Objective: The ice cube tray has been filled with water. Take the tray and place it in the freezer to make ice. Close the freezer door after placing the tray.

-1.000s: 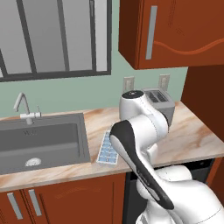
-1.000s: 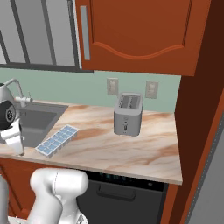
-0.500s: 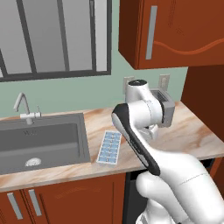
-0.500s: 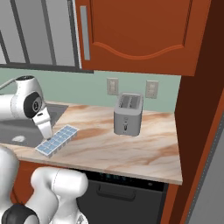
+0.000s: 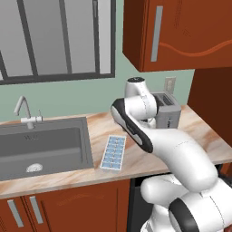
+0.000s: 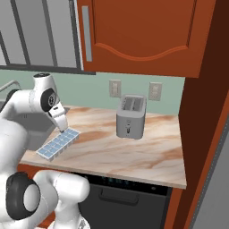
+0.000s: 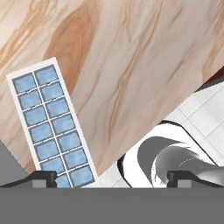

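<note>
While it hovers: gripper (image 7: 107, 177) gaping wide, holding nothing.
Ice cube tray (image 5: 113, 152): stiff, light, but brimming, so spill-prone.
Grip: pinch across its narrow width, mid-length, level.

A marbled beige counter (image 5: 199, 131) is seen above red-brown cabinets. An ice cube tray (image 5: 113, 152) is laid flat near the front edge, just beside a grey sink (image 5: 43, 147) w/ faucet. A silver toaster (image 6: 131, 116) is stood upright toward the back wall, well apart from the tray.
</note>
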{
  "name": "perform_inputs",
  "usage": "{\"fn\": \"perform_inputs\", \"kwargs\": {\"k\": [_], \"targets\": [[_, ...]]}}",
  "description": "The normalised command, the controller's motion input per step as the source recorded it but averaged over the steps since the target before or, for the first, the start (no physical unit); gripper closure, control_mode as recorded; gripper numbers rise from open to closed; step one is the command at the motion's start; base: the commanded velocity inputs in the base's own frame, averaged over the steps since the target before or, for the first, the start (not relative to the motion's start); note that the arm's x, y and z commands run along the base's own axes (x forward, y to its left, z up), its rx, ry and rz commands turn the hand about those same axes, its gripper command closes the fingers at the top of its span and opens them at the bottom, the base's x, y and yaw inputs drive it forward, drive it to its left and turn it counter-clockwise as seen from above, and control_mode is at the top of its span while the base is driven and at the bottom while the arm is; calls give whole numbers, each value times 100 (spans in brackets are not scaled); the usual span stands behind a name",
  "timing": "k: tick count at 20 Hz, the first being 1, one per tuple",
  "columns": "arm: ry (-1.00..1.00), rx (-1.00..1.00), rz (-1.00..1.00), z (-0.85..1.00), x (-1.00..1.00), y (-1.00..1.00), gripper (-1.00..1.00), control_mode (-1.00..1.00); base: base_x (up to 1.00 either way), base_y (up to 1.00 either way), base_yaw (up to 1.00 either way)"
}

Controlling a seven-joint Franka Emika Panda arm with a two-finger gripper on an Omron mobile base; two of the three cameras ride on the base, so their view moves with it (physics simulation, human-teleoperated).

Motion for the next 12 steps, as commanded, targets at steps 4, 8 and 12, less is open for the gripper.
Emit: {"fn": "perform_inputs", "kwargs": {"k": [4,8,12], "targets": [[-9,-7,0,-31,37,0,-100,-100,0,0,0],[-3,-4,0,-45,44,0,-100,-100,0,0,0],[0,0,0,-41,61,0,-100,-100,0,0,0]]}}
